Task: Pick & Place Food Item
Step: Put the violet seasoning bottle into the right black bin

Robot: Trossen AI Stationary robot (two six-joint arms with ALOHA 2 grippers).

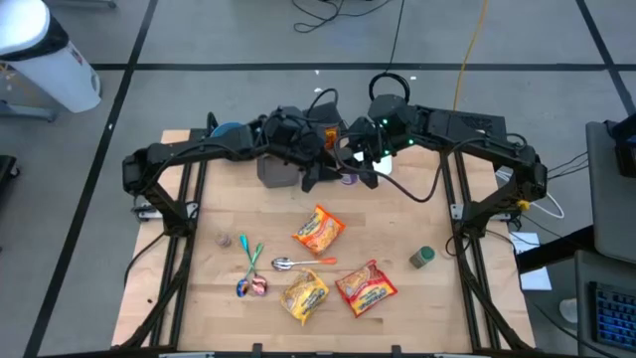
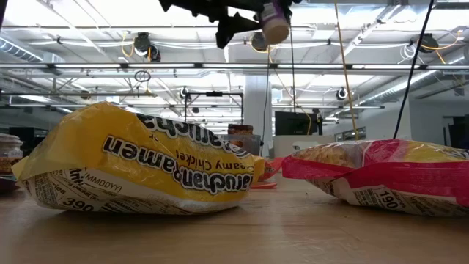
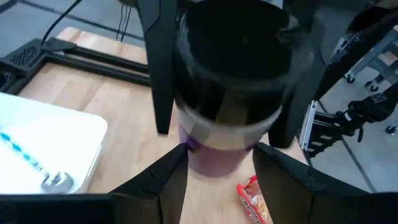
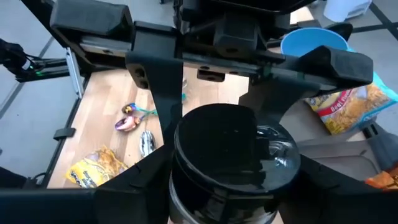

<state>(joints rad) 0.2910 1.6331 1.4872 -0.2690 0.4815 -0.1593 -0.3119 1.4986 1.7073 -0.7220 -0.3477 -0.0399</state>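
Note:
A jar (image 1: 350,176) with a black lid and a purple label hangs high over the table's far middle; the low view shows the jar (image 2: 275,23) well above the tabletop. Both grippers meet at it. My left gripper (image 3: 219,177) comes in from the table's left and is part open around the purple body. My right gripper (image 4: 236,186) comes in from the right and is shut on the jar's lid (image 4: 233,146). Beyond the lid, the right wrist view shows the left gripper's fingers (image 4: 158,87). My left gripper has the jar's purple lower body (image 3: 214,152) between its two fingers, one on each side, slanting down from the table's left. The jar is lifted clear of the table. My right gripper pinches the black lid end (image 4: 186,155) between its two fingers, one on each side, slanting down from the table's right. The lid's top faces the wrist camera.
On the table's near half lie an orange ramen packet (image 1: 318,231), a yellow one (image 1: 304,295) and a red one (image 1: 366,286), with a spoon (image 1: 293,264), wrapped sweets (image 1: 252,285) and a green-lidded jar (image 1: 422,258). A blue bowl (image 1: 229,131) and a grey box (image 1: 276,171) stand at the far left.

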